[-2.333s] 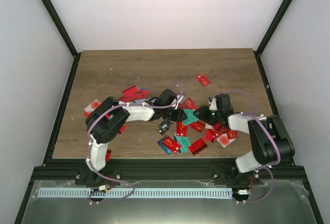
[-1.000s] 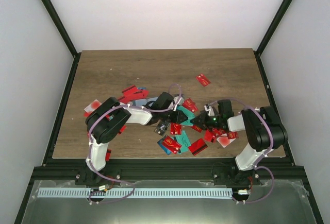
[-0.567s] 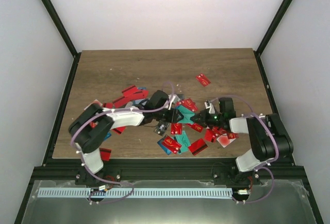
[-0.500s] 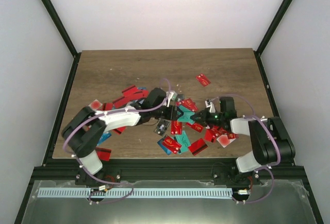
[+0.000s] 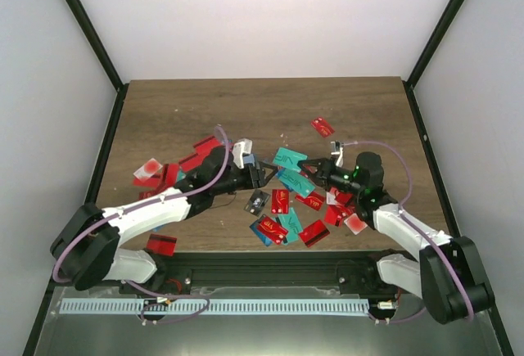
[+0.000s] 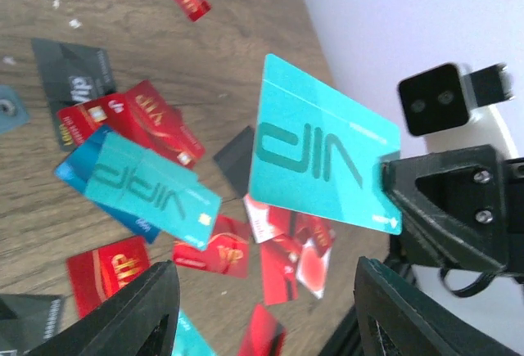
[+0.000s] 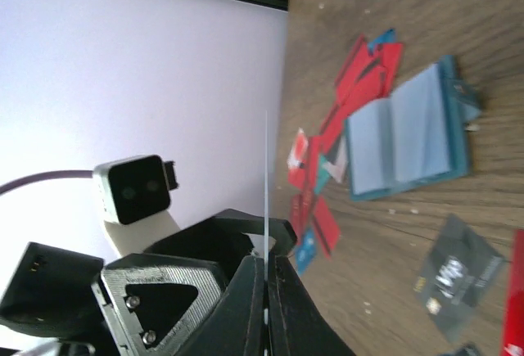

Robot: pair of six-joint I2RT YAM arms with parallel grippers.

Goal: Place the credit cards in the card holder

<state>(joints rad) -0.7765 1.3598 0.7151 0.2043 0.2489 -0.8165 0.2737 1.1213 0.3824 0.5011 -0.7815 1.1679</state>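
Credit card [image 5: 290, 158], teal, clamped in right pincer [image 5: 304, 165] | left pincer [image 5: 264, 174] apart | card holder [image 7: 407, 133] open, right wrist view only | red cards [image 5: 315, 201] strewn on tabletop [image 5: 205, 110]

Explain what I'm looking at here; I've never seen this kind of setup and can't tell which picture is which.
Two robot arms sit at the near edge of a wooden table. One picture looks down from above; the other two come from small cameras on each wrist. Loose credit cards, mostly red, lie scattered on the table, and the card holder lies open beside some red ones. The right gripper pinches a teal card by its edge, lifted off the table. The left gripper faces it with jaws open, holding nothing.
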